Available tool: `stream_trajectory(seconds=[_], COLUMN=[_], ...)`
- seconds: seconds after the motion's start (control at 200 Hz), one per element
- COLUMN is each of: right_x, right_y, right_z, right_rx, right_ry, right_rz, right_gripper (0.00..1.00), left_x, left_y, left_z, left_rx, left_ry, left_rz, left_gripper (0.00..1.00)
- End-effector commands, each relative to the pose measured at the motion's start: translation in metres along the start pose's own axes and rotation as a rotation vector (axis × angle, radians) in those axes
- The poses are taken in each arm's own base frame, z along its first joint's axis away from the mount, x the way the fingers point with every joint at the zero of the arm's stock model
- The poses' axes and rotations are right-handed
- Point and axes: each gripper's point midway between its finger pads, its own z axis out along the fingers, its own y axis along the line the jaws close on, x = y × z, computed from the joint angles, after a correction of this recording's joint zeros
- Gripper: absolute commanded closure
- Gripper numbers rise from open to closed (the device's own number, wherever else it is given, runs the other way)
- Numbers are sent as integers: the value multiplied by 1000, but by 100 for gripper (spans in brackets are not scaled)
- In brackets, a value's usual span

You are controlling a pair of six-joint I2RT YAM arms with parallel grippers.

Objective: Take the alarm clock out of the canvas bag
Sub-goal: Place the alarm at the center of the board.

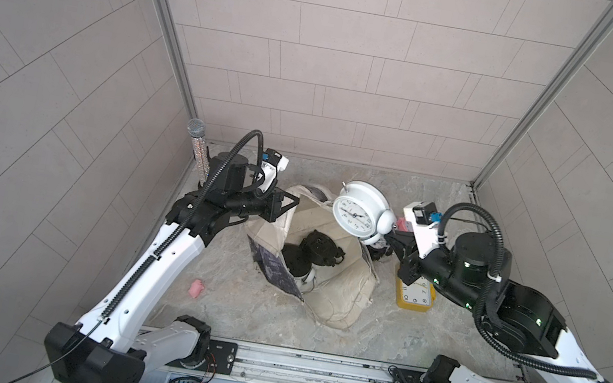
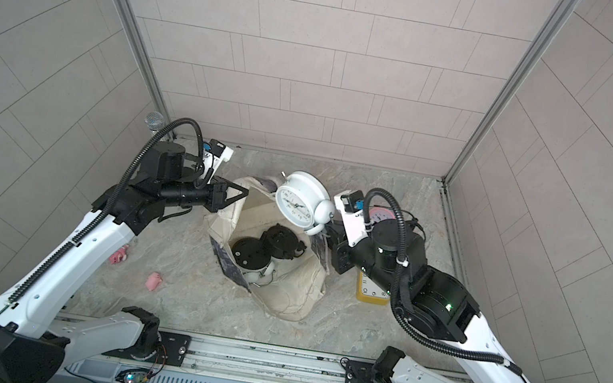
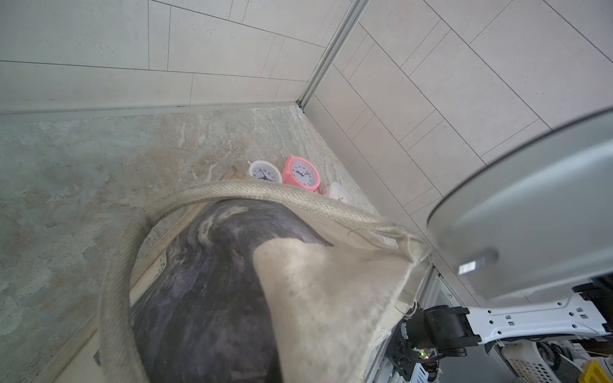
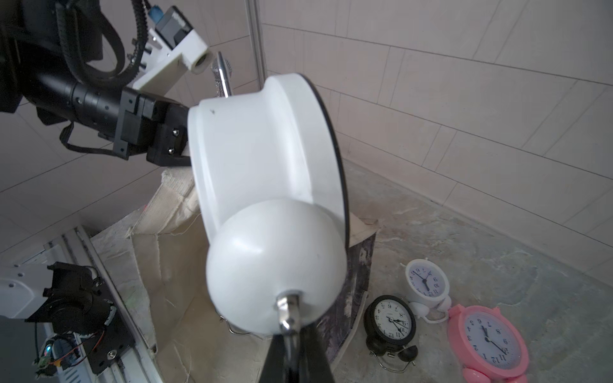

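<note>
A large white twin-bell alarm clock (image 1: 356, 211) (image 2: 296, 203) (image 4: 265, 165) hangs in the air above the mouth of the cream canvas bag (image 1: 337, 299) (image 2: 291, 299) (image 4: 172, 265). My right gripper (image 1: 387, 240) (image 2: 328, 228) (image 4: 292, 351) is shut on the clock's metal handle beside one bell. My left gripper (image 1: 294, 201) (image 2: 243, 192) is shut on the bag's far rim and holds it up; in the left wrist view the bag's cloth (image 3: 331, 298) hides the jaws. A black clock and a white clock with a black back lie face down inside the bag.
A yellow rectangular clock (image 1: 413, 297) lies under my right wrist. Black (image 4: 389, 320), small white (image 4: 426, 282) and pink (image 4: 487, 341) clocks stand on the table right of the bag. A microphone (image 1: 197, 153) stands at the back left. A pink scrap (image 1: 196, 288) lies front left.
</note>
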Motion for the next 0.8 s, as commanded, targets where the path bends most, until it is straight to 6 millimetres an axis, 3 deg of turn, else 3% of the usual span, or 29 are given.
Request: stream_trajectory(seconds=[0.0, 0.155, 0.26, 0.385, 0.52, 0.636, 0.791], right_x=[-34, -35, -19, -1, 23, 59, 107], right_y=[-20, -45, -76, -89, -98, -100, -82], right_z=[-27, -44, -47, -41, -29, -8, 22], right_rx=[66, 175, 346, 388, 372, 296, 113], right_ry=[-129, -142, -81, -32, 29, 130, 241], right_rz=[28, 53, 102, 168, 284, 428, 590], right_gripper=[100, 100, 100, 100, 100, 100, 100], left_x=[-17, -17, -19, -26, -24, -23, -19], left_y=[-9, -9, -9, -7, -7, 6, 6], left_z=[-8, -8, -12, -22, -27, -37, -36], left_rx=[15, 10, -9, -60, -60, -169, -155], left_ry=[-57, -57, -62, -60, -18, 19, 62], left_rz=[52, 56, 72, 114, 159, 235, 270], left_gripper=[100, 100, 100, 100, 100, 100, 100])
